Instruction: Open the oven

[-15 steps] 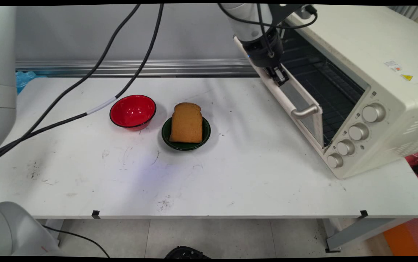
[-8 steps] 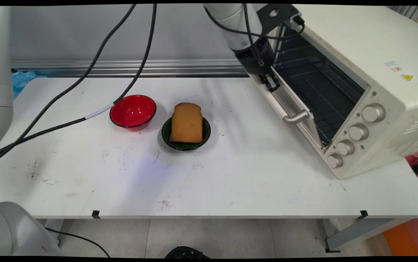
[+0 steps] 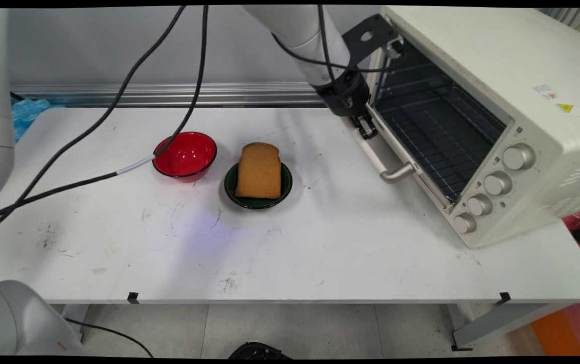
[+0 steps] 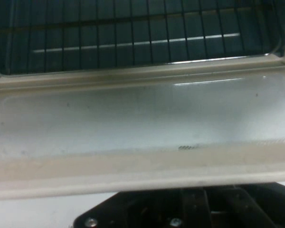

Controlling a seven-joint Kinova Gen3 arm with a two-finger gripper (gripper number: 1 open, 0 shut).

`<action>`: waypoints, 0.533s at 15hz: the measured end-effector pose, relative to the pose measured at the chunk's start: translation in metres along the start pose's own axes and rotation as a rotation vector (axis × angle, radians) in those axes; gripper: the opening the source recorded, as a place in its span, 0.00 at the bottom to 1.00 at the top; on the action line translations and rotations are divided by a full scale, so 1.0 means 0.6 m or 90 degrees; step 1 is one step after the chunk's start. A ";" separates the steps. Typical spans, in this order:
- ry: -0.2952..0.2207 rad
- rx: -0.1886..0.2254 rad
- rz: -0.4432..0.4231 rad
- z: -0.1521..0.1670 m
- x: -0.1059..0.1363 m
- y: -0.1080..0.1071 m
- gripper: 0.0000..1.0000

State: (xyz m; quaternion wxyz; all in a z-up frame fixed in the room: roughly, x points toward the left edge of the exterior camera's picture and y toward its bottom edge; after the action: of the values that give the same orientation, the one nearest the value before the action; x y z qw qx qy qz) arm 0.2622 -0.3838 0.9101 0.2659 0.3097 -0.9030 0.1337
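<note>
- You have the tool (image 3: pixel 366 129) at the far end of the oven door (image 3: pixel 374 154), against the door's free edge and above the surface (image 3: pixel 320 242).
- You cannot tell from either view whether the tool is spread or pressed together. In the hand view only its black linkage (image 4: pixel 194 213) shows, at the bottom edge, and the door's cream rim (image 4: pixel 133 171) covers the rest.
- The door of the cream toaster oven (image 3: pixel 522 91) is swung well down. Its metal handle (image 3: pixel 396 174) points toward the near left, just off the tabletop.
- Through the open front you can see the wire rack (image 3: pixel 436 141) in the dark cavity. The hand view shows the same rack (image 4: pixel 133 33) beyond the door's glass pane (image 4: pixel 142 114).
- Four round knobs (image 3: pixel 492 183) run down the oven's near front panel.
- Left of the oven, well apart from the tool, a slice of brown bread (image 3: pixel 258 171) lies in a dark green bowl (image 3: pixel 257 202).
- A red bowl (image 3: pixel 184 155) stands just beside the green one, on its left, not touching it.
- Black cables (image 3: pixel 93 126) hang from the arm across the left of the surface, and one passes over the red bowl's rim.
</note>
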 end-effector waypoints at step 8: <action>0.020 -0.011 0.001 0.020 -0.053 -0.006 0.00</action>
State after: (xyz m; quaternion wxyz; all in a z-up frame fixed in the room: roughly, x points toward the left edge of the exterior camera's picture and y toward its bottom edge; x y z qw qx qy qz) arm 0.2809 -0.3760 0.8826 0.2827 0.3046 -0.9001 0.1308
